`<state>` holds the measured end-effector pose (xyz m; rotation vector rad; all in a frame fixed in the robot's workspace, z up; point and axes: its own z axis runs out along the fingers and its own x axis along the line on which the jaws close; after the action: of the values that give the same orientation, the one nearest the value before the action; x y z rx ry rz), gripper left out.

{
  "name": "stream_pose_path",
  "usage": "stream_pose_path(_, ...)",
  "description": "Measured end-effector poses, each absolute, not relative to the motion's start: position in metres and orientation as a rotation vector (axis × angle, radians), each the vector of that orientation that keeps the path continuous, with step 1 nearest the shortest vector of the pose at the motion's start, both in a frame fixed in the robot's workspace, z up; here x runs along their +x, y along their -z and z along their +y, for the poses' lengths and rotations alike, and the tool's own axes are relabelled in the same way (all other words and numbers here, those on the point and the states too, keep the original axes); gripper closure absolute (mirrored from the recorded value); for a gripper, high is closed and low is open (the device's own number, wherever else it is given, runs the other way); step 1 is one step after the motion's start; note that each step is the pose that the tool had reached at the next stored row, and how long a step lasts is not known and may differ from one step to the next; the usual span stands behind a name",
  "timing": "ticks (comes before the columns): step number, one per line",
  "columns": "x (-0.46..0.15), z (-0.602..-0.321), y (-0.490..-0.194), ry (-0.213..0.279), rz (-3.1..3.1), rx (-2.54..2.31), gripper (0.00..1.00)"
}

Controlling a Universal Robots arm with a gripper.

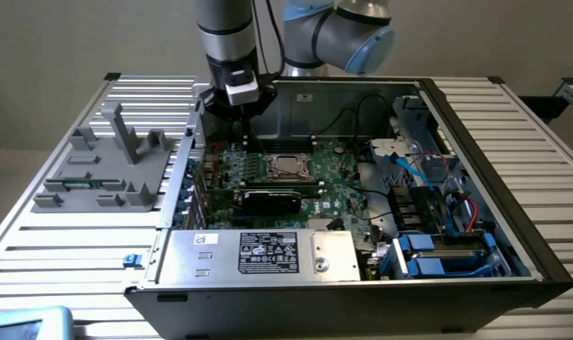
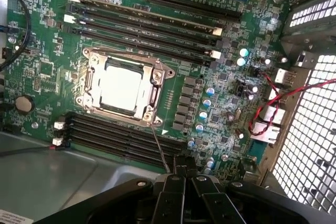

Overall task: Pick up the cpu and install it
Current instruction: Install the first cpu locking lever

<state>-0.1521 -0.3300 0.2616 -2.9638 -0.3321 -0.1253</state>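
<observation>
The cpu [image 2: 122, 85] lies flat in the motherboard socket, its silver top showing inside the metal frame [image 2: 156, 77]. In the exterior view the cpu [image 1: 286, 165] sits near the middle of the green board inside the open computer case [image 1: 475, 142]. My gripper [image 1: 241, 119] hangs above the board's rear part, toward the exterior view's left of the socket, apart from it. In the wrist view my gripper [image 2: 185, 170] is shut, its black fingers pressed together with nothing between them. A thin socket lever [image 2: 160, 148] runs from the frame toward the fingertips.
A grey fixture block [image 1: 107, 170] stands on the slatted table at the exterior view's left. A power supply [image 1: 258, 253] fills the case's near side. Blue drive bays [image 1: 438, 251] and cables crowd the exterior view's right. Memory slots [image 2: 147, 19] flank the socket.
</observation>
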Motion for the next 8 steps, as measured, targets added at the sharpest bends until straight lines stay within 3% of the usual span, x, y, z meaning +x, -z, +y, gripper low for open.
stream_pose_path(8, -0.142, -0.328, -0.256, 0.126, -0.319, -2.952, 0.89)
